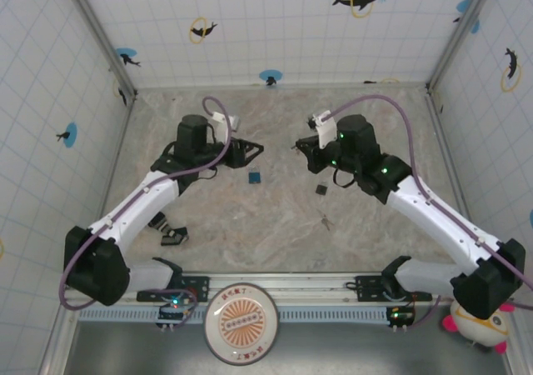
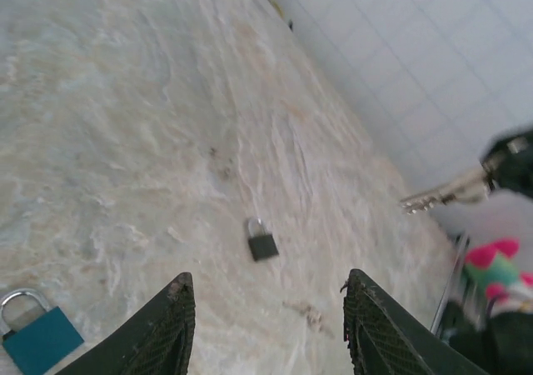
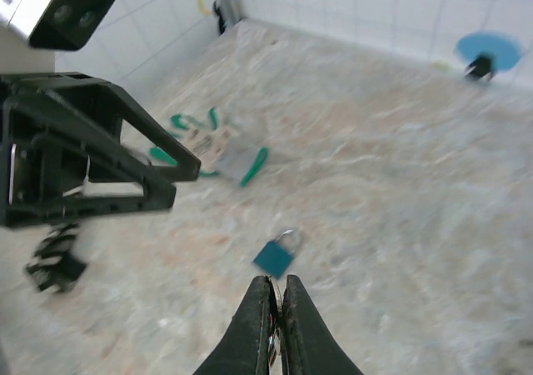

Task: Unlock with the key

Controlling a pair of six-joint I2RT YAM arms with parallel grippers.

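Observation:
A teal padlock (image 1: 254, 176) lies on the marbled table between the two grippers; it also lies just ahead of the right fingers (image 3: 277, 255) and at the lower left of the left wrist view (image 2: 37, 336). A smaller dark padlock (image 1: 321, 189) (image 2: 261, 241) rests further right. My right gripper (image 1: 300, 146) (image 3: 281, 282) is shut on a silver key (image 3: 273, 342), whose blade sticks out in the air (image 2: 441, 194). My left gripper (image 1: 247, 152) (image 2: 266, 279) hovers open and empty above the table, facing the right one.
Loose keys (image 1: 325, 221) lie on the table toward the near side. A black part (image 1: 171, 236) sits by the left arm. Green-handled items (image 3: 218, 146) lie beyond the left gripper. Tiled walls enclose the table.

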